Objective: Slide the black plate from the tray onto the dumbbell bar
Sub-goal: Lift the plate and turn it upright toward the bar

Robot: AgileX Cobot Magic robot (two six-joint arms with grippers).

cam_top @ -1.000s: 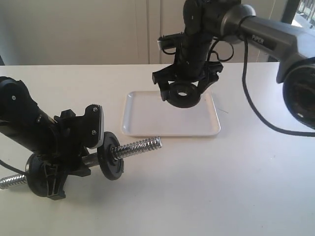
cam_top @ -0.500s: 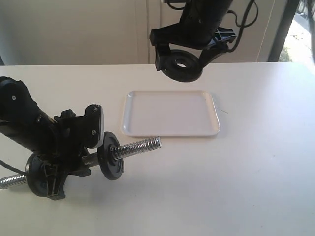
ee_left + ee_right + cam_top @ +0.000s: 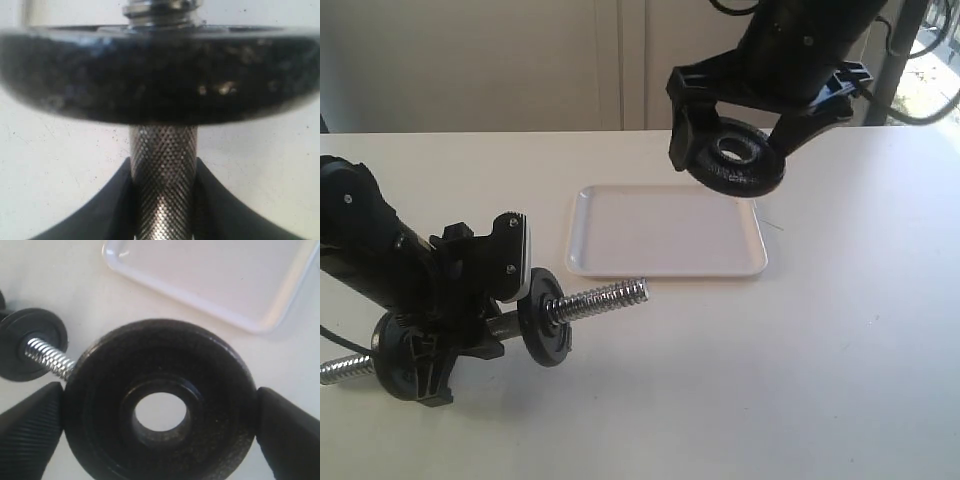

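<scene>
Listing from the left of the exterior view:

1. Left gripper [image 3: 164, 201]: jaws closed partway on the knurled grey middle of the dumbbell bar [image 3: 606, 297], one black finger pressed against each side of the rod. It holds the bar off the bench [image 3: 740, 380].

2. Dumbbell bar: tilted, with one chrome end low at the far left and the threaded end raised toward the tray. Two black discs are already on it: an outer disc [image 3: 405, 368] left of the grip, and an inner disc [image 3: 546, 320] right of it, with bare thread sticking out beyond. The threaded tip is near the tray's front edge but apart from it.

3. Tray [image 3: 665, 232]: white, shallow, flat on the bench at centre, nothing lying in it.

4. Black plate [image 3: 752, 177]: in the air above the tray's far right corner, tilted, its centre hole showing. It touches neither tray nor bar.

5. Right gripper [image 3: 160, 432]: jaws spread wide, ribbed fingers [image 3: 30, 432] clamped on opposite edges of the black plate's rim.
</scene>
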